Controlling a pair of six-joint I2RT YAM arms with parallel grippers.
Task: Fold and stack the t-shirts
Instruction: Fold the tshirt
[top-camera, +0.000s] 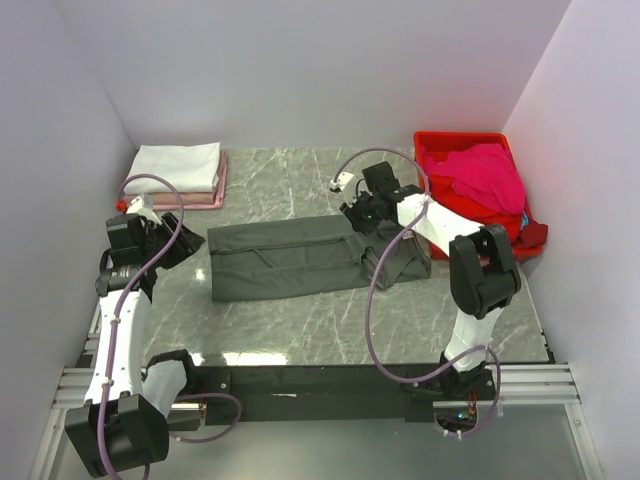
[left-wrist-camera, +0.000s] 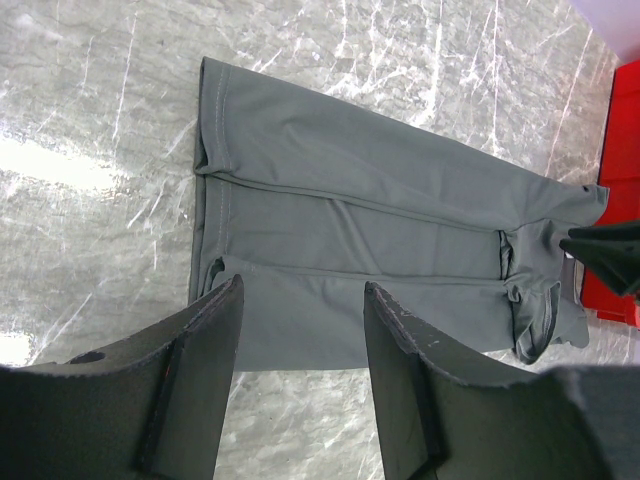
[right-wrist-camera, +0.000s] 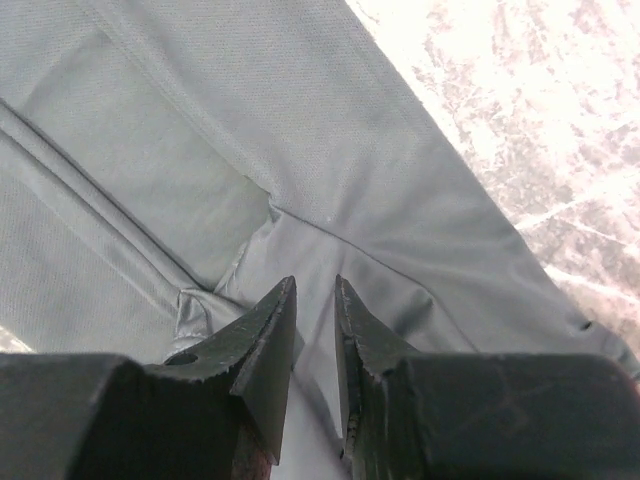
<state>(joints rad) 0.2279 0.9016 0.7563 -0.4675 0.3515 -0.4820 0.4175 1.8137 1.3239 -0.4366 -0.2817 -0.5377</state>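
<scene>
right claw (right-wrist-camera: 315, 283) barely ajar over t-shirt (right-wrist-camera: 200, 150)

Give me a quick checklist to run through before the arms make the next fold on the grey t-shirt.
1. Grey t-shirt folded into a long strip, lying flat on the table: ok.
2. Left gripper open and empty, near the shirt's left end: ok.
3. Right gripper over the sleeve end, jaws only narrowly apart; whether cloth is pinched: cannot tell.
4. Sleeve end tidy: not ok, it is bunched and wrinkled.
5. Stack ready in the far left corner, white tee folded on top of the pink tee: ok.
</scene>
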